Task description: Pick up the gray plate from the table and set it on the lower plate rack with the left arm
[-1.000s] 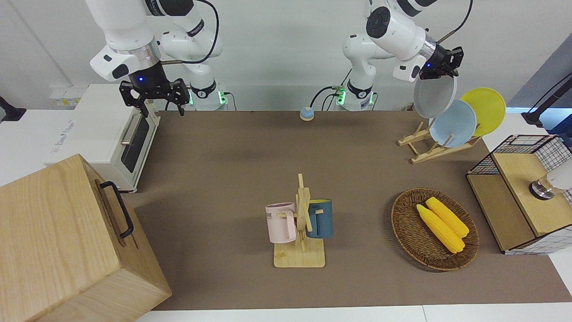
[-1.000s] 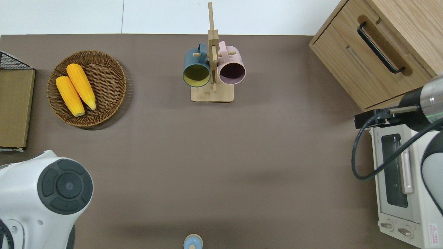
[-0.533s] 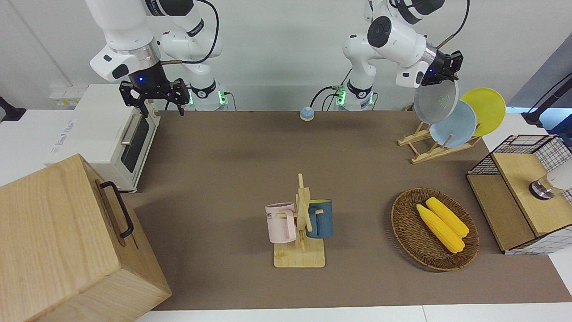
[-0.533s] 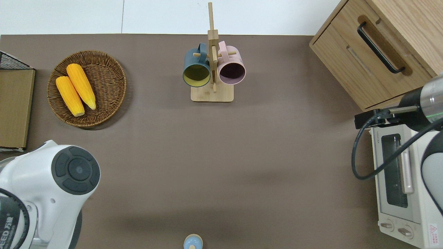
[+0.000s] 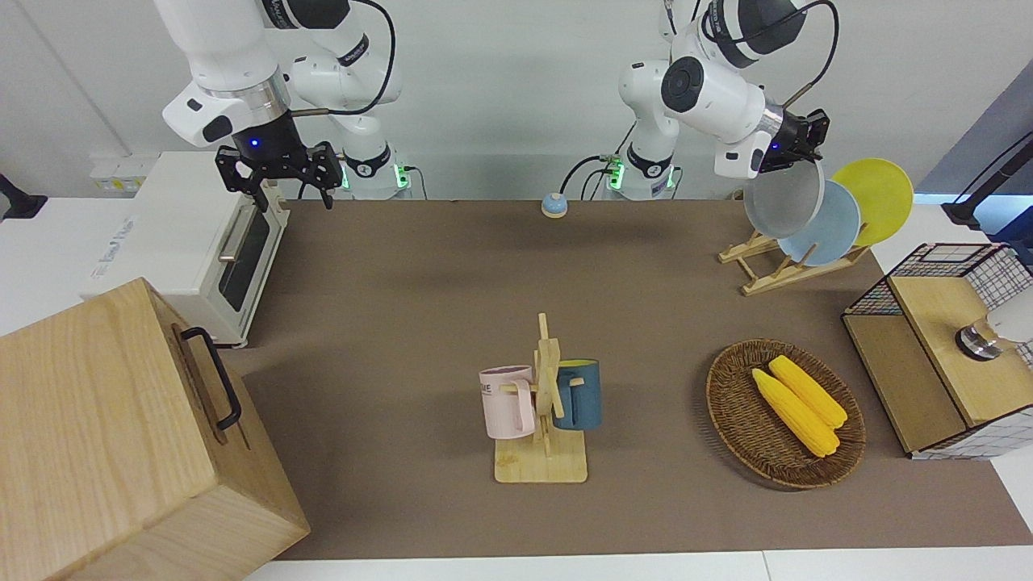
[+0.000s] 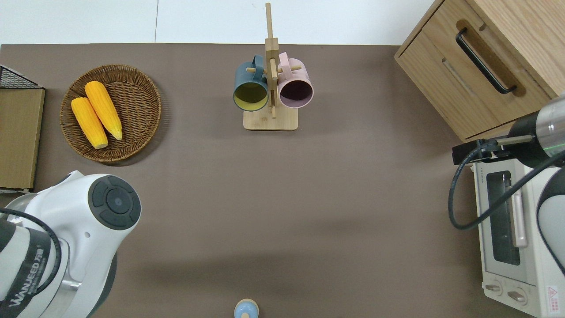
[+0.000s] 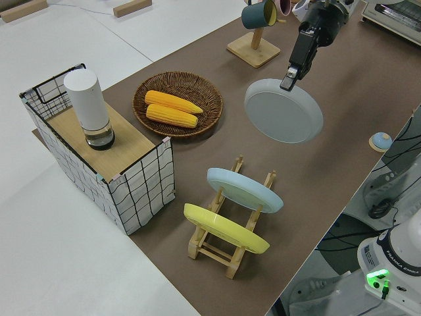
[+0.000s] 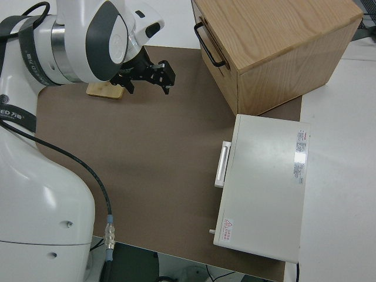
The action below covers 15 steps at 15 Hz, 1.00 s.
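Note:
The gray plate [image 5: 781, 200] [image 7: 284, 110] hangs tilted in the air, its top rim pinched by my left gripper [image 5: 795, 153] [image 7: 287, 80], which is shut on it. It overlaps the light blue plate [image 5: 831, 230] in the front view. The lower plate rack [image 5: 767, 270] [image 7: 223, 249] stands on the table [image 5: 403, 307] at the left arm's end, holding the light blue plate [image 7: 245, 189] and a yellow plate [image 5: 876, 198] [image 7: 223, 228]. In the overhead view the left arm [image 6: 79, 229] hides plate and rack. My right gripper [image 5: 278, 173] [image 8: 147, 76] is parked, open.
A mug tree [image 5: 542, 420] with a pink and a blue mug stands mid-table. A wicker basket [image 5: 730, 403] holds two corn cobs. A wire-grid box [image 5: 952, 339] is at the left arm's end; a toaster oven [image 5: 194, 242] and wooden cabinet [image 5: 121, 436] at the right arm's.
The left gripper has lowered the gray plate a little toward the rack, and the left arm's elbow has swung farther out over the table. The right arm has not moved.

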Available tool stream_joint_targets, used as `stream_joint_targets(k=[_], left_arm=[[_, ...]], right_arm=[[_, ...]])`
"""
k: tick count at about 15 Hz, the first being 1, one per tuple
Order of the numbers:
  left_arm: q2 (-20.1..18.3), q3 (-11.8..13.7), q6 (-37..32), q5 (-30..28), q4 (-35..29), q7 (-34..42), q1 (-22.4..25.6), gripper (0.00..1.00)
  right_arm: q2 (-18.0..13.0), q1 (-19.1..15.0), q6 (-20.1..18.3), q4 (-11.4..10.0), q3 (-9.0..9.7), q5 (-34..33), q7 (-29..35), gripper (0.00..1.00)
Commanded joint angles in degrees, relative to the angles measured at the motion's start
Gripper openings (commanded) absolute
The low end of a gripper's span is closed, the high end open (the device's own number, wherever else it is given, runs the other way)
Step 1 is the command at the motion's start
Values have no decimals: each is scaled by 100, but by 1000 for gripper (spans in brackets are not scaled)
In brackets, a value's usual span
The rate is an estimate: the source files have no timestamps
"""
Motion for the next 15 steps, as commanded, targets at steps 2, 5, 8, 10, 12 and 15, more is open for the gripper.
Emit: stream_joint_targets(k=[2,5,8,10,12,15], left_arm=[[91,37,259,211,-296,-488,-3,0],[109,37,356,343,-438,-629,14,0],[136,37,488,396,-481,-656,154,0],[136,37,690,527,-631,-822,286,0],[215,37,726,537,-710,-1042,304,0],[285,37,726,563,-833,-1288,287,0]], right_arm=[[55,-128,-92,123,120,-17,76,983],[55,-128,-92,114,120,-17,76,983],[55,-128,-92,114,120,-17,85,983],[55,-128,-92,123,120,-17,85,983],[55,-128,-92,114,120,-17,76,983],[55,-128,-92,123,120,-17,85,983]])
